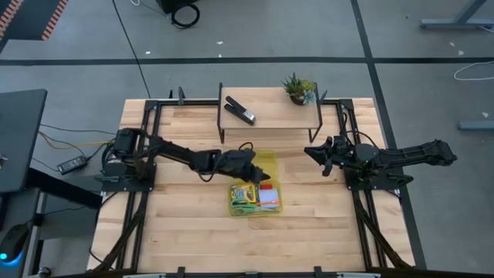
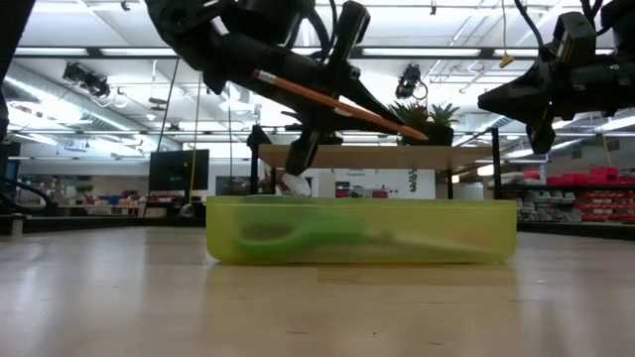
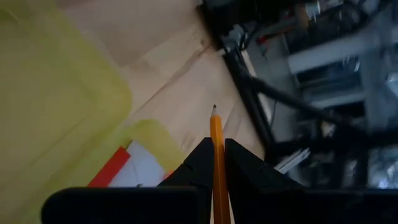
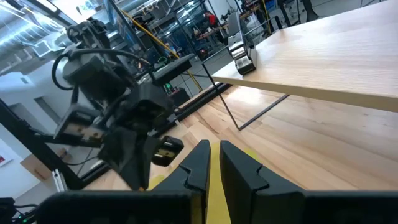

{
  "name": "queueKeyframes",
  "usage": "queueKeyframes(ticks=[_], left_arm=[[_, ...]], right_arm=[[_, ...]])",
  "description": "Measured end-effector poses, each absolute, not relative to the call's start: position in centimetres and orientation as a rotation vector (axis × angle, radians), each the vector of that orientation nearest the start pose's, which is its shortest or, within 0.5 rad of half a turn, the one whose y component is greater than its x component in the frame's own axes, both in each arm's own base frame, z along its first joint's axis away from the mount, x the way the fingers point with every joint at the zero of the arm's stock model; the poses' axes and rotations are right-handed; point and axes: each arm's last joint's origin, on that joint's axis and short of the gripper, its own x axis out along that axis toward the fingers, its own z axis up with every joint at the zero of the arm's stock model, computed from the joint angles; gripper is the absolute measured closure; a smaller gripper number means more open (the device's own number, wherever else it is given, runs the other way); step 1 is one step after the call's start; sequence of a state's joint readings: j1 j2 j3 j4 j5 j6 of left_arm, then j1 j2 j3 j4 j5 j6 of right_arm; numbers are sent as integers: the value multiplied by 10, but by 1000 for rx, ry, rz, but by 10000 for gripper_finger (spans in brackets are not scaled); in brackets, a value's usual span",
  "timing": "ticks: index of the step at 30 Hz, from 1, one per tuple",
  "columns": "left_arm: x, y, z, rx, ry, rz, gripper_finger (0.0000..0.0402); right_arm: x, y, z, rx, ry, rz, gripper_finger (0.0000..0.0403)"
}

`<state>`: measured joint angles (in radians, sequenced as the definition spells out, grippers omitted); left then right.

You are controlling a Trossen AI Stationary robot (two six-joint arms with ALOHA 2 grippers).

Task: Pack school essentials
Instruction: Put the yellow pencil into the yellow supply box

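Nearest me, my left gripper [image 3: 216,163] pinches an orange wooden pencil [image 3: 216,146] above the translucent yellow-green plastic box [image 1: 255,190] mid-table, while my right gripper [image 1: 315,154], fingers nearly closed and empty, waits raised beside it.

- An orange pencil [image 2: 332,100], dark tip showing in the left wrist view, is pinched between the fingers of the left claw [image 3: 218,163] above the desk [image 1: 185,224], tilted with its tip lower, over the far end of the box.
- A yellow-green translucent box [image 1: 269,162] sits near the middle of the desk, open.
- In its near half lie green-handled scissors [image 1: 245,209], a crayon box [image 1: 243,192], something red [image 1: 266,186] and a pale notepad [image 1: 268,198], packed close together.
- From table height the scissors [image 2: 298,238] show through the box wall, lying flat.
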<state>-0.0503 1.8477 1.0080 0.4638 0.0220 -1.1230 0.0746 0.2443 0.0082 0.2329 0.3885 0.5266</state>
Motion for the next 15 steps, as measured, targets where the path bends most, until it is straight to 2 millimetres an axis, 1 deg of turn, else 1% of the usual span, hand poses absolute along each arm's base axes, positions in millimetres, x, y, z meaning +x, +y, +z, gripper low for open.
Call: queueKeyframes(ticks=[2,7,11,15], left_arm=[[391,-17,181,-1157,356,149,371],[392,-13,184,-1209,330,138,373],[392,-13,184,-1218,331,137,367],[392,-13,184,-1218,332,134,373]], right_arm=[[111,-3,168,522,-79,-307,361],[111,-3,168,521,-80,-307,361],[111,-3,168,521,-80,-307,361],[111,-3,168,521,-80,-307,361]])
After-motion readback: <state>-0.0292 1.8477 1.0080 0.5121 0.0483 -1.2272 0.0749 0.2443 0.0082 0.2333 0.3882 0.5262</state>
